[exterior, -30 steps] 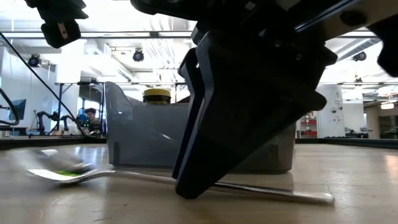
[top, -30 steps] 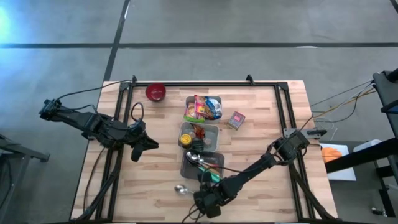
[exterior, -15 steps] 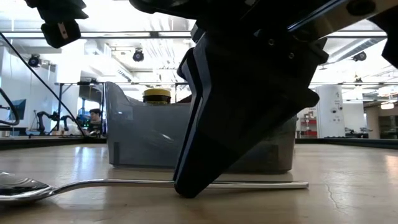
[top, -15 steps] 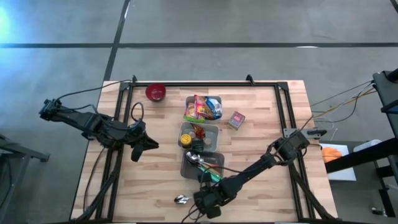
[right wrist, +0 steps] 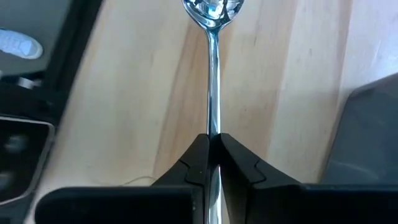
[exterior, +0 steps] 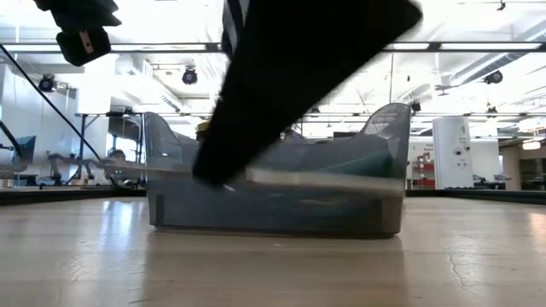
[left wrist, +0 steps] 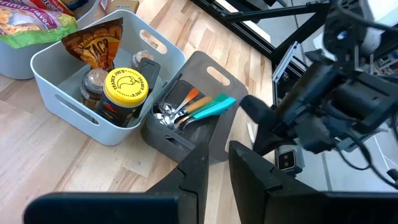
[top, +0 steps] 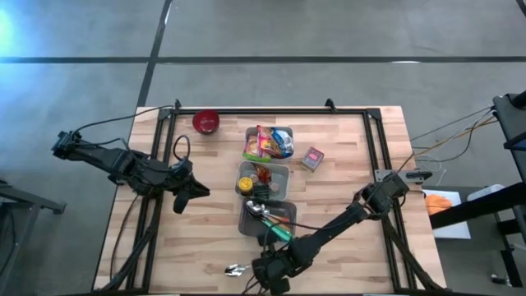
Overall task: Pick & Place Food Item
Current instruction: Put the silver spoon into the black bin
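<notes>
One spoon [right wrist: 212, 74] pinched by handle in my right gripper [right wrist: 213, 144], near tabletop's front edge. Thin, stiff, slick steel; light. Left gripper [left wrist: 214, 163] nearly pressed together, idle.

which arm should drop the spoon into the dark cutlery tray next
The right. Its claw is already shut on the spoon, lifted off the table beside the dark cutlery tray. The left claw waits off to the left side, holding nothing.
</notes>
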